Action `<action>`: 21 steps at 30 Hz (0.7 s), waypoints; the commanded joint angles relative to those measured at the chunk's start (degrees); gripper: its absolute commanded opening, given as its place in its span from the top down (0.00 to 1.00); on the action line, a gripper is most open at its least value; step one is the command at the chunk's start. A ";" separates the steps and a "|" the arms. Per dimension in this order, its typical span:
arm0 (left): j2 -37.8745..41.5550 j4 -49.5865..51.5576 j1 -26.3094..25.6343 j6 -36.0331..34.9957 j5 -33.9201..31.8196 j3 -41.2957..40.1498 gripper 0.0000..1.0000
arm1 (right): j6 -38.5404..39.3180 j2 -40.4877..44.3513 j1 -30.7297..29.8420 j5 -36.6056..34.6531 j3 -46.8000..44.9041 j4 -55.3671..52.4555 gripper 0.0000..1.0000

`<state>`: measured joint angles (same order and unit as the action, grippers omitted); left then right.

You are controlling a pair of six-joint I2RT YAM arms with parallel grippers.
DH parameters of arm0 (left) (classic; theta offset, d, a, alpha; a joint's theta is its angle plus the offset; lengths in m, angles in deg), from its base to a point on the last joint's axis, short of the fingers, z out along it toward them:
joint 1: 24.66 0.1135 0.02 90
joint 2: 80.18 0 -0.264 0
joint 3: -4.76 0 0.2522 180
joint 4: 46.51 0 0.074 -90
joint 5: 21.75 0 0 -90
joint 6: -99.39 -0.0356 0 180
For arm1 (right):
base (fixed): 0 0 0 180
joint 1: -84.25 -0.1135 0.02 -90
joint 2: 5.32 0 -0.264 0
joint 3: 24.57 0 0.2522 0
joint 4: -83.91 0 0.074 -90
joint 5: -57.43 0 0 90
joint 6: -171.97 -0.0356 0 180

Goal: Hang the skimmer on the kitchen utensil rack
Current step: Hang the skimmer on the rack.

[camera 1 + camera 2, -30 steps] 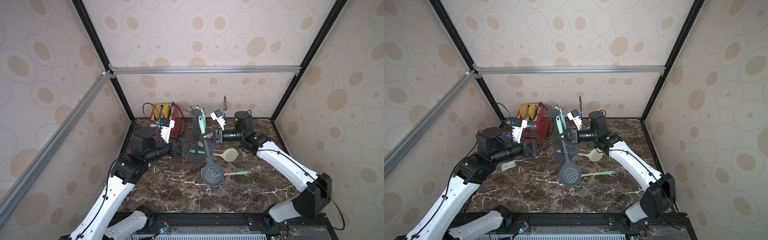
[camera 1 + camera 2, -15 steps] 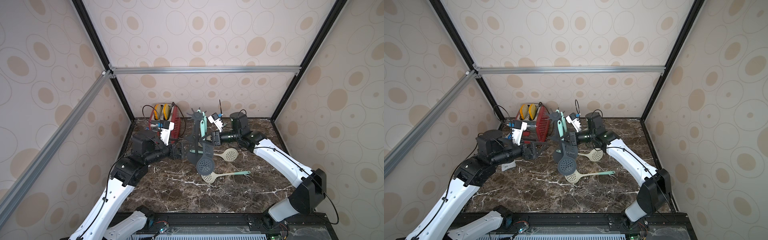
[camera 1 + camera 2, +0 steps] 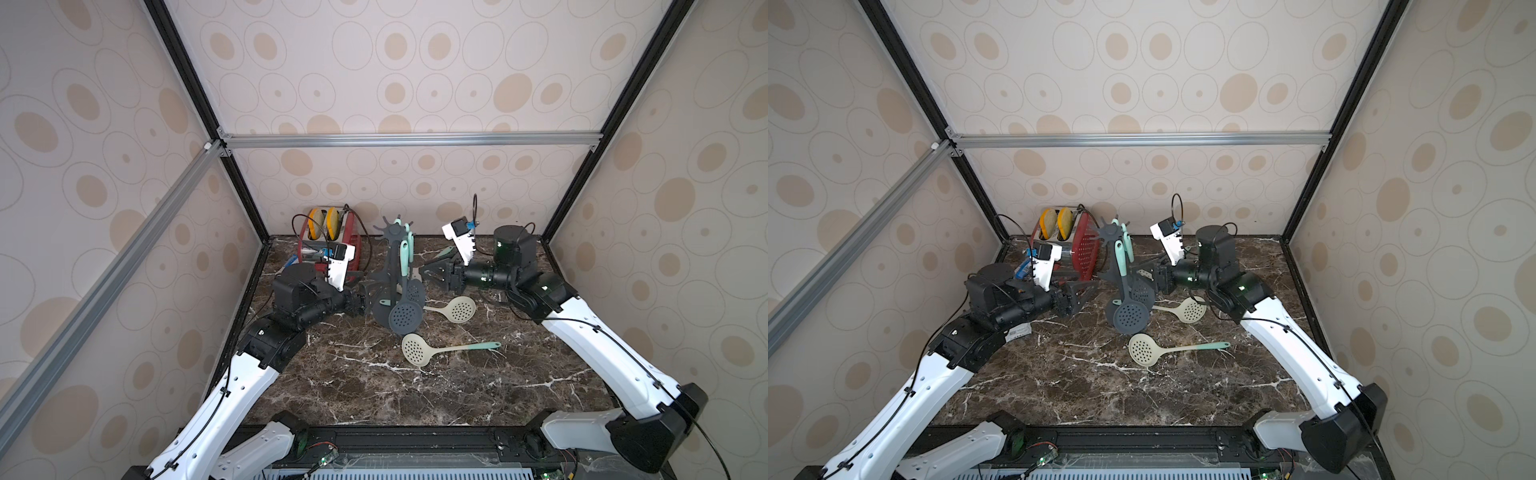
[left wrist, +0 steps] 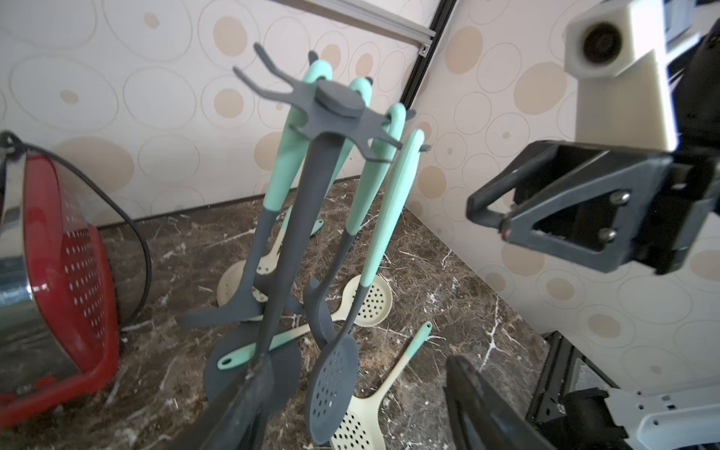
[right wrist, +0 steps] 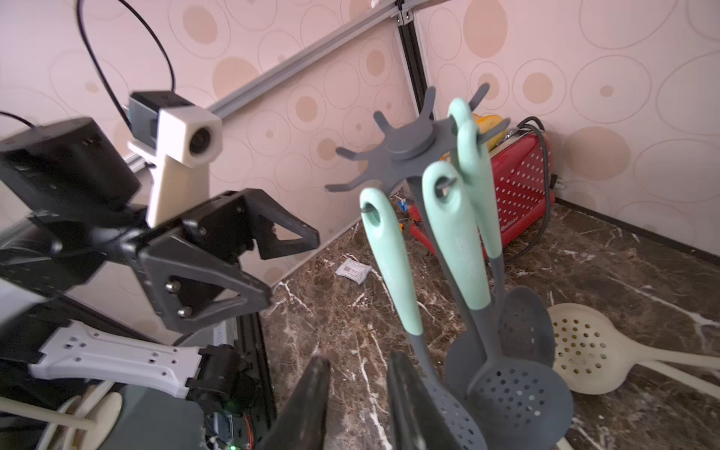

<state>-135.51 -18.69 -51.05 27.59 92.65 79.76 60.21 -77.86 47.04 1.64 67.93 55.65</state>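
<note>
Toaster [image 3: 1086,249]: stood at the back left of the marble table [image 3: 415,395], where it stood a second earlier. It played no part in the task.
Left claw [image 5: 294,269]: jaws stood apart with nothing between them. It waited high beside the rack [image 4: 338,102], in much the same place as a second earlier. Whether it touched the rack could not be told.
Rack: stood near the middle back of the table, with several mint-handled utensils on its hooks.
Skimmer [image 3: 405,318]: hung from a front hook by the hole in its mint handle, with its grey bowl down near the table. A second earlier the bowl was swung out high toward the front, with the right claw [image 3: 430,272] at the handle. Half a second earlier it was dropping back.
Front cream skimmer [image 3: 417,349]: lay flat on the table in front of the rack, unmoved.
Rear cream skimmer [image 3: 457,309]: lay flat to the right of the rack, unmoved.
Right claw: jaws stood nearly together with a narrow gap, empty. It had drawn back to the right of the rack, clear of the handles.
Meaning for the task: the hang was judged complete, with the hook alone carrying the skimmer.
Caution: the slim rack was loaded at the top, so a brush from either arm could tip it.
</note>
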 commanded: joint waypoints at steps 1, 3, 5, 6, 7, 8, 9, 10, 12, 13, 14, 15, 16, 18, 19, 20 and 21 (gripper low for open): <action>-1.63 -6.90 0.20 -2.23 2.54 0.97 0.33 | 0.61 -1.00 -0.36 -0.08 0.32 3.78 0.84; -2.29 -7.60 0.20 -2.54 2.60 1.25 0.34 | 0.31 -2.42 -1.15 0.86 2.15 4.04 0.92; -2.58 -7.89 0.16 -2.65 2.54 1.37 0.35 | 0.18 -4.08 -1.95 1.62 4.21 3.52 0.97; -2.60 -8.00 0.20 -2.71 2.65 1.41 0.36 | -0.09 -4.99 -2.33 1.72 4.98 3.70 0.99; -2.59 -8.00 0.19 -2.65 2.67 1.35 0.36 | -0.36 -5.59 -2.58 1.81 5.21 4.13 1.00; -2.59 -7.91 0.20 -2.56 2.82 1.27 0.36 | -0.85 -6.38 -2.77 1.88 5.44 4.63 1.00; -2.59 -7.84 0.20 -2.53 2.93 1.18 0.37 | -1.23 -7.07 -2.86 1.99 5.62 5.20 1.00; -2.46 -7.85 0.17 -2.42 3.07 0.99 0.37 | -1.52 -7.60 -2.87 1.99 5.82 5.49 1.00; -2.22 -7.66 0.17 -2.25 3.29 0.58 0.38 | -2.02 -8.96 -2.90 1.46 6.48 5.94 1.00; -2.01 -7.57 0.18 -2.36 3.37 0.40 0.38 | -2.10 -9.48 -2.87 1.18 6.85 6.09 1.00; -1.86 -7.52 0.20 -2.38 3.41 0.14 0.39 | -2.23 -10.13 -2.91 0.67 7.39 5.98 1.00; -1.69 -7.40 0.20 -2.47 3.37 -0.05 0.39 | -2.36 -10.65 -2.88 -0.15 7.94 5.63 1.00; -1.56 -7.23 0.20 -2.70 3.39 -0.21 0.40 | -2.45 -10.94 -2.94 -0.83 8.37 5.49 1.00; -1.14 -6.80 0.16 -3.05 3.15 -0.58 0.40 | -2.78 -11.44 -2.88 -2.59 8.94 5.38 1.00; -0.94 -6.56 0.17 -3.37 2.90 -0.72 0.40 | -3.00 -11.61 -2.91 -3.99 9.13 4.96 1.00; -0.70 -6.53 0.20 -3.66 2.81 -1.05 0.41 | -3.20 -11.78 -2.87 -5.27 9.38 4.53 1.00; -0.51 -6.56 0.20 -3.89 2.67 -1.26 0.41 | -3.13 -12.08 -2.92 -5.98 9.69 3.81 1.00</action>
<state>-137.39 -24.55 -51.05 25.71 95.12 78.68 57.80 -89.33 44.31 -0.54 75.32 59.46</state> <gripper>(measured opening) 0.594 0.037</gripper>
